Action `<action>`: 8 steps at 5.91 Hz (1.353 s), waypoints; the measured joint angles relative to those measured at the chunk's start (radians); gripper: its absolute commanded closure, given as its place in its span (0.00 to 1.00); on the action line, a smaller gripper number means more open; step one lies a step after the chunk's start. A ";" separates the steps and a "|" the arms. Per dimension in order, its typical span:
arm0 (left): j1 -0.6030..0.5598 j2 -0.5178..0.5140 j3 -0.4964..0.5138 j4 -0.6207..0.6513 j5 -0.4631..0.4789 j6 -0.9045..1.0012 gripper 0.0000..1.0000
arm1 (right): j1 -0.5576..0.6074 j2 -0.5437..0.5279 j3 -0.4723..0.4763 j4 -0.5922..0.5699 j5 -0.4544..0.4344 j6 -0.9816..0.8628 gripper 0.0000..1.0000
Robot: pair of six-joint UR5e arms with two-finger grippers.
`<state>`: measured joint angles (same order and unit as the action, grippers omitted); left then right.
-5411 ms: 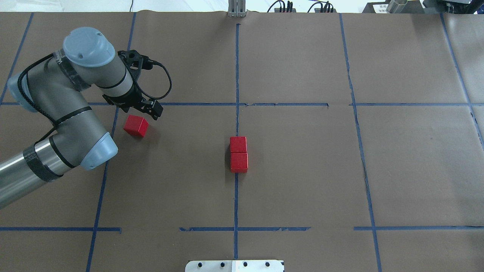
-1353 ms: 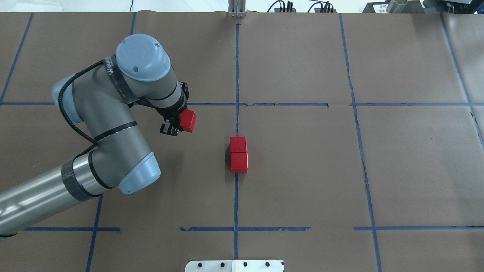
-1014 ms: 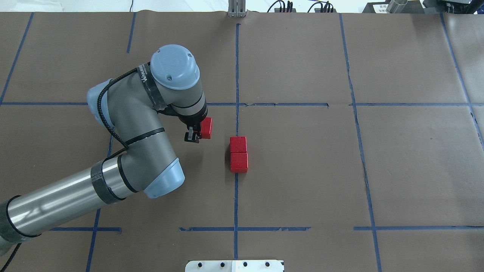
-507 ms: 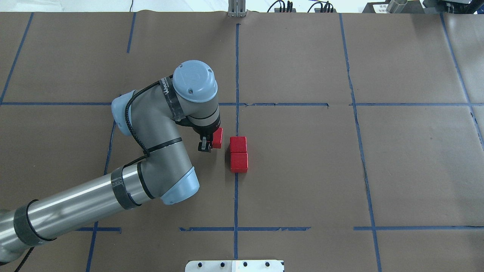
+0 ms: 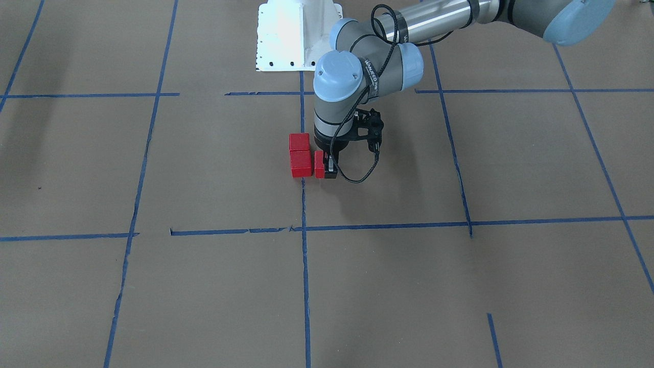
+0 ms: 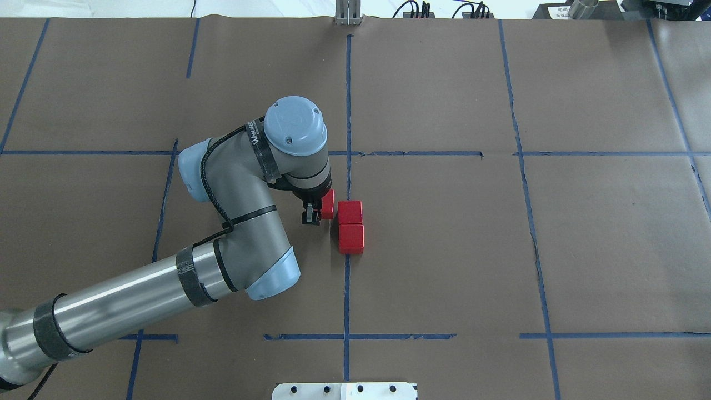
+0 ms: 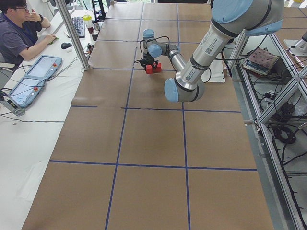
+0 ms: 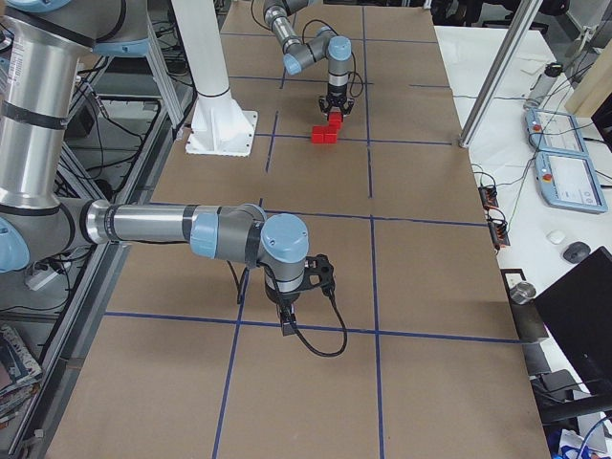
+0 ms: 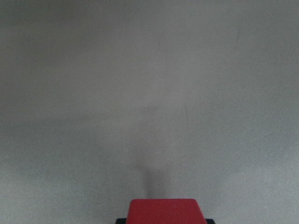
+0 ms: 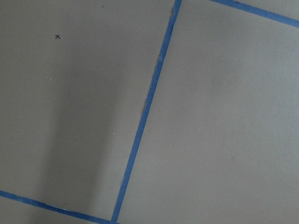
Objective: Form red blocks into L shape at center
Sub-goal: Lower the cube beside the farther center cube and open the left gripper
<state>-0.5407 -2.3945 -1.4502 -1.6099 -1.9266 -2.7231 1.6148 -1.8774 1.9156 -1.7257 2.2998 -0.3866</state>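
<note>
We logged the left gripper [image 6: 321, 210] clamped on one red block [image 6: 329, 204], jaws closed against its sides, one black finger [image 6: 310, 214] showing on the block's left in the overhead view. The front-facing view gave the same grip [image 5: 323, 167], and the block [image 5: 319, 164] sat low over the brown paper [image 6: 444, 83]. We could not tell whether it touched the paper.

The held cube was inside the center cell [image 6: 444, 250], left of the lengthwise blue tape line [image 6: 346, 289]. The other two red blocks lay on that line, touching each other in a short column: the far block [image 6: 350, 211] and the near block [image 6: 351, 239]. The held cube was just beside the far block's left face, with a thin gap showing from above. In the front-facing view it sat level with that same far block [image 5: 301, 164], the near block [image 5: 299, 141] behind it toward the base.

The left wrist camera showed only the red block's top edge [image 9: 163, 210] at the bottom of the frame over blurred paper.

The right gripper [image 8: 287, 323] hung over the paper well away from the blocks, seen only from the right-side camera. We could not tell how its jaws stood. Its wrist camera showed bare paper and tape lines.
</note>
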 measured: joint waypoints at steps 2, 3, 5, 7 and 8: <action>0.006 0.002 0.005 -0.013 0.000 -0.058 0.78 | 0.000 0.000 -0.001 0.000 0.000 0.000 0.00; 0.014 0.003 0.006 -0.015 0.000 -0.061 0.78 | 0.000 -0.001 -0.001 0.000 0.000 0.000 0.00; 0.029 0.005 0.005 -0.016 0.000 -0.060 0.78 | 0.000 -0.002 -0.002 0.000 0.000 -0.001 0.00; 0.031 0.009 0.012 -0.035 0.001 -0.060 0.78 | 0.000 -0.003 -0.003 0.000 0.000 -0.002 0.00; 0.031 0.010 0.018 -0.045 0.001 -0.061 0.78 | 0.000 -0.003 -0.003 0.000 0.000 -0.001 0.00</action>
<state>-0.5097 -2.3846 -1.4322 -1.6546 -1.9253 -2.7843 1.6145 -1.8806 1.9129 -1.7257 2.2994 -0.3881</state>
